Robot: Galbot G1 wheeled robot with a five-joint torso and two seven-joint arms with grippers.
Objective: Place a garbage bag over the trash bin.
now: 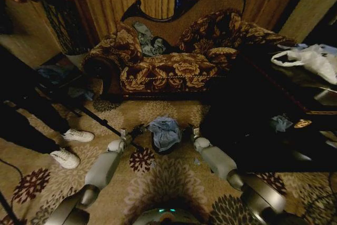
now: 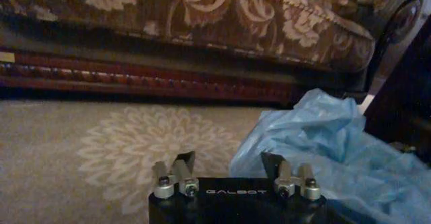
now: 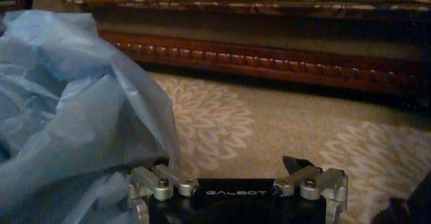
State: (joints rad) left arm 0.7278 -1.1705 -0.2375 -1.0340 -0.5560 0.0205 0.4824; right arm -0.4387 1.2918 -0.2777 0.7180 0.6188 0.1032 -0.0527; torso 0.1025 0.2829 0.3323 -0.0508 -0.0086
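Note:
The garbage bag (image 1: pixel 164 130) is a crumpled pale blue film lying over the top of the small black trash bin (image 1: pixel 167 151), which stands on the carpet in front of the sofa. My left gripper (image 1: pixel 138 129) is just left of the bin and my right gripper (image 1: pixel 188 129) just right of it, both low near the rim. In the left wrist view the left gripper (image 2: pixel 227 162) stands open with carpet between its fingers and the bag (image 2: pixel 330 143) beside it. The right gripper (image 3: pixel 229 166) is open too, and the bag (image 3: pixel 67 108) drapes against one finger.
A floral sofa (image 1: pixel 174 67) with a carved wooden base stands close behind the bin. A dark table (image 1: pixel 274 104) at the right carries a white plastic bag (image 1: pixel 313 59) and a small blue-grey scrap (image 1: pixel 280 123). A person's white shoes (image 1: pixel 71 146) stand at the left.

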